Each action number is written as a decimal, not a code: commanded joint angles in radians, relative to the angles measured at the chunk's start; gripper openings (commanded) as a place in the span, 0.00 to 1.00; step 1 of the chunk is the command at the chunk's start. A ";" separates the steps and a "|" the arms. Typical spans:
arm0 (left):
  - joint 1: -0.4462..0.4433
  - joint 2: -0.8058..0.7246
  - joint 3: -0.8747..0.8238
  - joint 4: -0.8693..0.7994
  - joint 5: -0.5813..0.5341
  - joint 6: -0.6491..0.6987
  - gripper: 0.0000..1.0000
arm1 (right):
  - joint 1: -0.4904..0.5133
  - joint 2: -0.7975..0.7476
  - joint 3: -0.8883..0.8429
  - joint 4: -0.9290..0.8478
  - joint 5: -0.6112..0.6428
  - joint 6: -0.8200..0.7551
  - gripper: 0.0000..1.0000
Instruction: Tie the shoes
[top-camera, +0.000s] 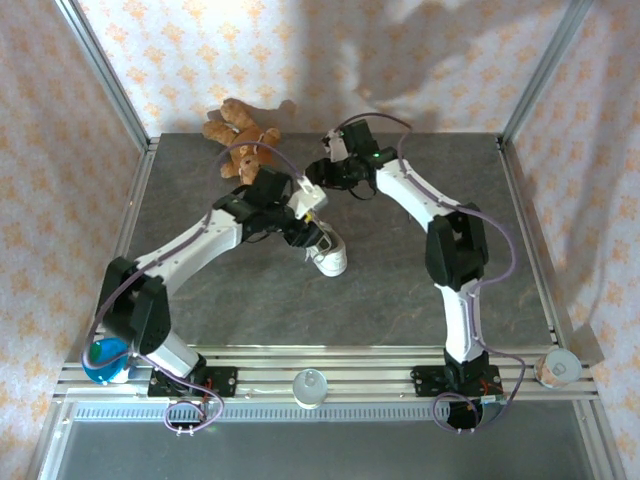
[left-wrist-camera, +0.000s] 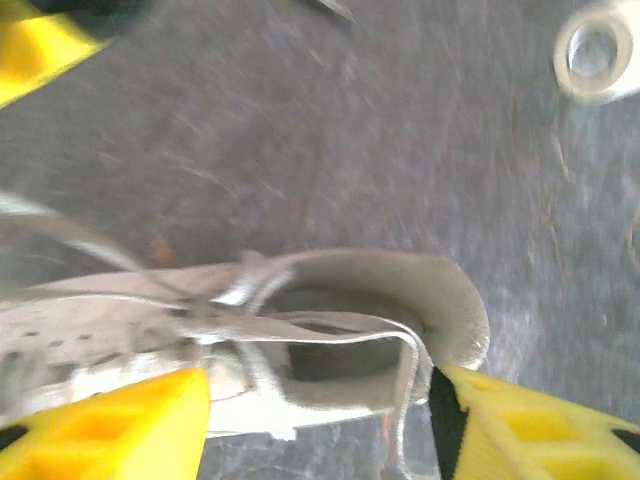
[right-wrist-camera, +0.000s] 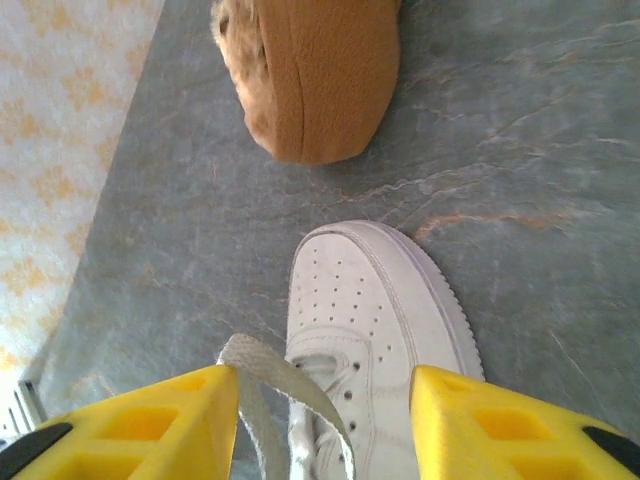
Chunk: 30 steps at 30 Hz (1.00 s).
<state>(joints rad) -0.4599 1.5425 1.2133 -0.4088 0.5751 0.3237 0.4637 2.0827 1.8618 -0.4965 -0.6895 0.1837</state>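
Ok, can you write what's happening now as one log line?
sneaker: laces in a bow | left gripper: open over heel | right gripper: open over lace | teddy bear: beyond toe

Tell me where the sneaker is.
In the top view, the sneaker lies mid-table beside the left end effector, with the teddy bear at the far edge.

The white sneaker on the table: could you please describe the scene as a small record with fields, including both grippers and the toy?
sneaker: white low-top, lying on the dark table, bow visible
lace: one flat loop rises between the right gripper's fingers, not pinched
left gripper: open, fingers on either side of the heel opening
right gripper: open, above the laced part
teddy bear: brown, beyond the toe, apart from the sneaker
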 joint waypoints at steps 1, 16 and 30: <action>0.047 -0.073 -0.058 0.168 0.055 -0.116 0.62 | -0.032 -0.141 -0.066 -0.048 0.094 0.068 0.48; 0.205 0.077 -0.003 0.298 0.159 -0.569 0.99 | 0.085 -0.501 -0.566 -0.028 0.236 0.200 0.47; 0.123 0.508 0.616 -0.416 -0.135 -0.550 0.99 | 0.151 -0.444 -0.611 0.024 0.222 0.260 0.48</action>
<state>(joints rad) -0.3061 1.9888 1.7355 -0.6098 0.5045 -0.2787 0.6064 1.6272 1.2705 -0.4999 -0.4778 0.4198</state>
